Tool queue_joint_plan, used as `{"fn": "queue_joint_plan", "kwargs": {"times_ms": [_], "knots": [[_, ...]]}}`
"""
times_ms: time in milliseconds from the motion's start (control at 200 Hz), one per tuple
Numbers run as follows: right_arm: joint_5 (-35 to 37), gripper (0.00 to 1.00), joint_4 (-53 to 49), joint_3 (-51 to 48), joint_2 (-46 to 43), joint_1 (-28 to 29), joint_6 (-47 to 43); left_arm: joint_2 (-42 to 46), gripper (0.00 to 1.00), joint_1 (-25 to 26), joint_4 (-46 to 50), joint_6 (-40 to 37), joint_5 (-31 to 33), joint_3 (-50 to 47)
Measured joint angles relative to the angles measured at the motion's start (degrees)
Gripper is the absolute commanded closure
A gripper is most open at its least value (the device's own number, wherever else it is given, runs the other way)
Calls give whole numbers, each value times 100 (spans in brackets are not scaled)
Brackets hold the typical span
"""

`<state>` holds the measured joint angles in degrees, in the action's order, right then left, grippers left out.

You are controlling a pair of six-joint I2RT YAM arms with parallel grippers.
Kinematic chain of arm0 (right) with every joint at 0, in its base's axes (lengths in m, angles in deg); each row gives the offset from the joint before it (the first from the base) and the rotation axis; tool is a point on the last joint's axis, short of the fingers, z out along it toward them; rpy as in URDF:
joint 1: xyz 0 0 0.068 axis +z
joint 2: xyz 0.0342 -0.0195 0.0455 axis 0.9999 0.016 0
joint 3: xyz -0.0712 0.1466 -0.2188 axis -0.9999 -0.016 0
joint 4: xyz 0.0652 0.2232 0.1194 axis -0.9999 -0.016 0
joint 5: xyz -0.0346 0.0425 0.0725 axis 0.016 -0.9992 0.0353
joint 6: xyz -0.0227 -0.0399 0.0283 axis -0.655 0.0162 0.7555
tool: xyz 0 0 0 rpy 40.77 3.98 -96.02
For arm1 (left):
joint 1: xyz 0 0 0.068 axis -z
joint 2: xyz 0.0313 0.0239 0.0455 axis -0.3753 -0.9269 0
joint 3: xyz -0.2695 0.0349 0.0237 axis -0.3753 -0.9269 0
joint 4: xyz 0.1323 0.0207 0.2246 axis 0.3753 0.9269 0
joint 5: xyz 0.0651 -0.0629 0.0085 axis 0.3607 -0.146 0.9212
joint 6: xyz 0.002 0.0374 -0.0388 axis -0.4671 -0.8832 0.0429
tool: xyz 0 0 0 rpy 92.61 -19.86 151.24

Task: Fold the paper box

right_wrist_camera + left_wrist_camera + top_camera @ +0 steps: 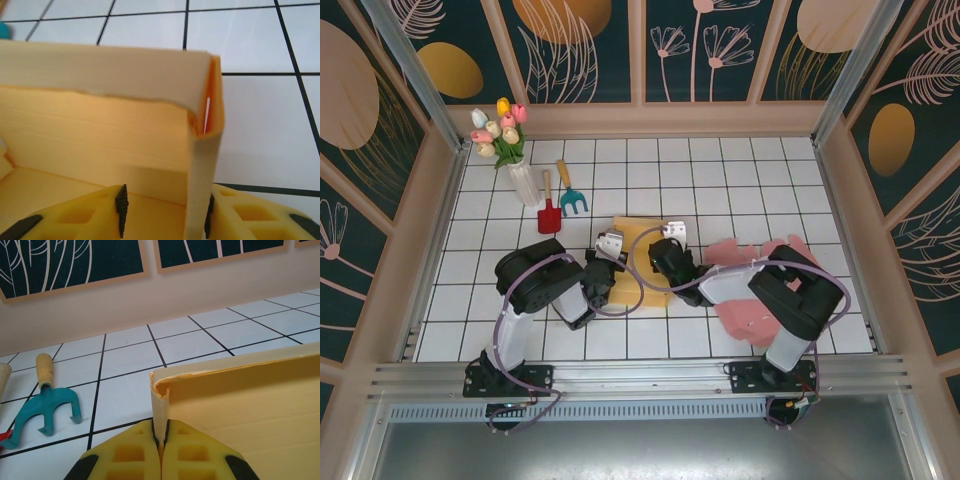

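Note:
The yellow paper box [638,243] lies on the white tiled table between the two arms, its walls partly raised. My left gripper [607,272] is at the box's left side. In the left wrist view the left gripper [161,432] is shut on the folded left wall [159,405] near a corner. My right gripper [665,268] is at the box's right side. In the right wrist view the right gripper [165,212] is open and straddles the doubled right wall [202,185]. That wall rests against the right finger, with a wide gap to the left finger.
A white vase of tulips [515,150], a red trowel [549,210] and a teal hand rake [570,195] stand at the back left; the rake [45,410] lies just left of the box. Pink sheets [760,290] lie under the right arm. Frame posts border the table.

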<state>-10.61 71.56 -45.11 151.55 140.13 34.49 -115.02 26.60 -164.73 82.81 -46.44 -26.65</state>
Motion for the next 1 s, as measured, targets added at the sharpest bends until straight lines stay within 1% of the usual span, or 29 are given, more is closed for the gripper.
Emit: {"fn": "queue_joint_plan", "kwargs": {"times_ms": [155, 260, 385, 545, 596, 671, 741, 801, 816, 891, 1001], "knots": [[-151, 49, -81, -350, -719, 28, 44, 0, 100, 2, 0, 0, 33, 4], [-142, 48, -514, -428, -1414, 46, 87, 13, 100, 4, 4, 0, 59, 0], [-7, 47, -1342, -444, -2540, 94, 118, 109, 100, 7, 20, 0, 37, -57], [271, 40, -2396, -400, -4162, 118, 87, 442, 100, 7, 164, -72, -74, -122], [334, 39, -2653, -332, -4605, 94, 7, 649, 100, 7, 437, -184, -168, -44], [420, 38, -2848, -245, -5158, 22, -105, 1078, 100, 7, 1121, -407, -459, 195], [442, 38, -2887, -232, -5574, -72, -201, 1523, 100, 7, 2135, -643, -874, 610], [439, 38, -2857, -282, -5886, -133, -262, 1853, 100, 7, 3292, -887, -1274, 1176], [439, 38, -2830, -313, -5960, -146, -273, 1930, 100, 7, 3700, -966, -1392, 1381], [428, 38, -2730, -614, -6376, -181, -315, 2227, 100, 7, 5237, -1353, -1910, 2208], [413, 36, -2739, -1062, -6979, -251, -358, 2647, 100, 7, 7084, -2079, -2509, 2927]]}}
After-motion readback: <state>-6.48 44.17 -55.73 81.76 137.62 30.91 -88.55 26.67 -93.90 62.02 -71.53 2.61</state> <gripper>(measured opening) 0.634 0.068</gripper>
